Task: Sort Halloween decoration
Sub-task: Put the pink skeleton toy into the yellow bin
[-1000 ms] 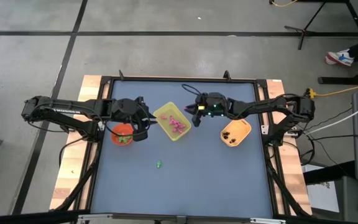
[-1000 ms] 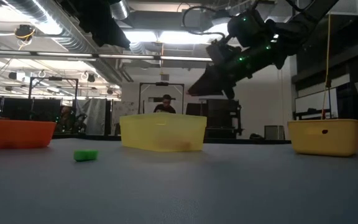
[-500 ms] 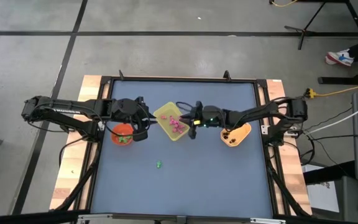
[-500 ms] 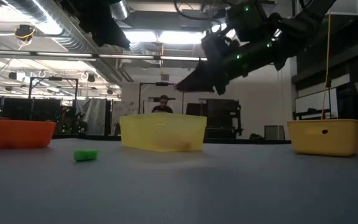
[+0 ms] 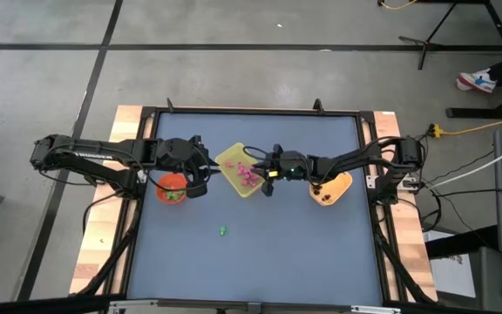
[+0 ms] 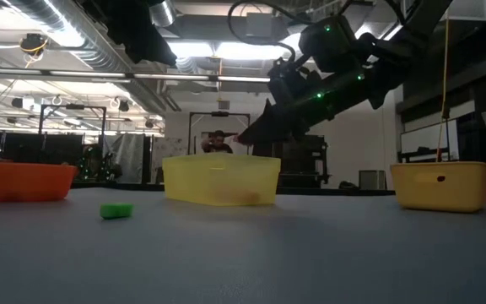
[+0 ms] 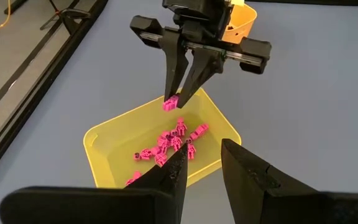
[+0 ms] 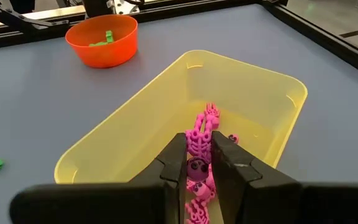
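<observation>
Overhead and wrist views of the sorting counter (image 5: 260,262). Since a second ago the right hand (image 7: 178,98) has swung from a point between the yellow tray (image 5: 240,170) and the orange-yellow bowl (image 5: 331,187) mostly toward 6 o'clock, and now hangs over the tray's 3 o'clock rim; its fingers (image 8: 174,163) are pinched on a pink trinket (image 7: 170,104), above the heap of pink trinkets (image 7: 166,142) lying in the tray. In the low view it has also dropped nearer the tray's top edge. The left hand (image 5: 195,174) has not moved: it waits beside the red bowl (image 5: 172,187), at the tray's 9 o'clock, jaws part-open and empty. Green trinkets (image 8: 107,38) lie in the red bowl. One green trinket (image 5: 223,230) rests alone on the counter at 6 o'clock from the tray, well apart from every container. The whole 6 o'clock half of the counter, out to its black edge frame (image 5: 373,218), is otherwise open surface.
</observation>
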